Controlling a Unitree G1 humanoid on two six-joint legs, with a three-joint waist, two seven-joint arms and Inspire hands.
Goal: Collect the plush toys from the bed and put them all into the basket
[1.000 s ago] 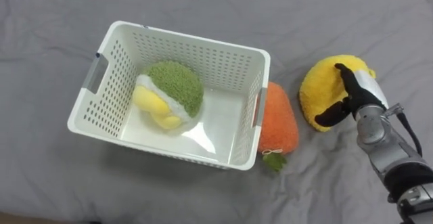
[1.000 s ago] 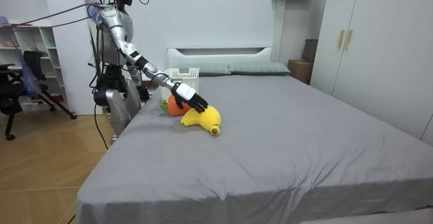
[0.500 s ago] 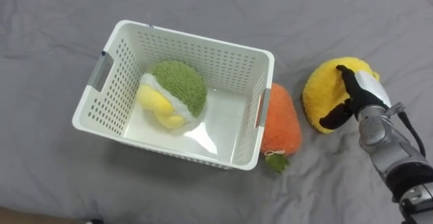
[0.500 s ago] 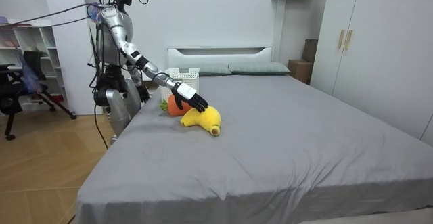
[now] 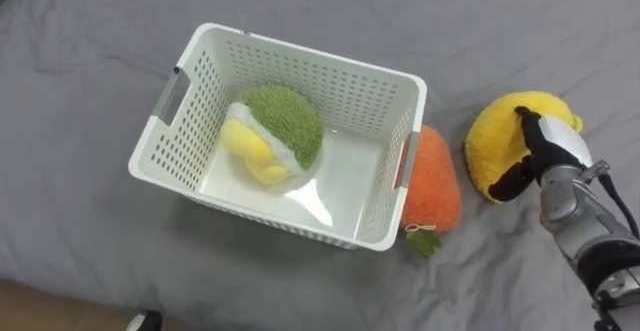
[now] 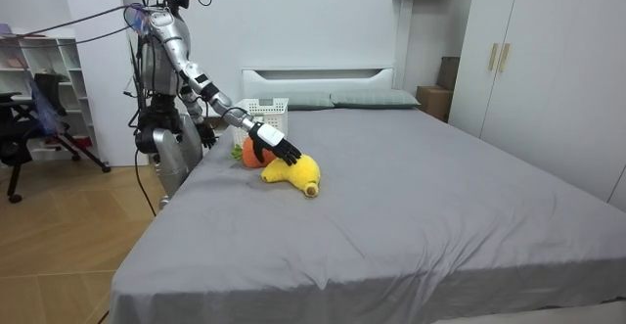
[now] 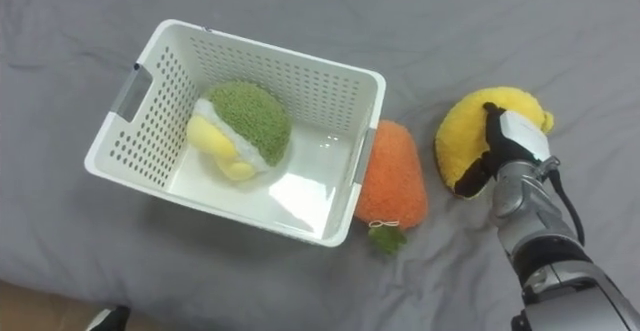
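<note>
Robot stands at the bed's [image 5: 80,221] corner. Right hand [image 5: 550,151] rests on the yellow plush toy [image 5: 495,151], a rounded, fuzzy lump on the grey sheet, open fingers draped over its top, thumb pressed into its side. Orange carrot plush [image 5: 433,186] lies against the white basket [image 5: 300,56], which holds a green-and-yellow plush [image 5: 275,136]. Left hand [image 6: 203,132] hangs at its side.

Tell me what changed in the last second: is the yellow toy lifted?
Nothing has visibly moved; only the head camera shifted. The right hand stays on the yellow toy, open fingers draped over it, still on the bed. Carrot toy, basket and green toy unchanged.
</note>
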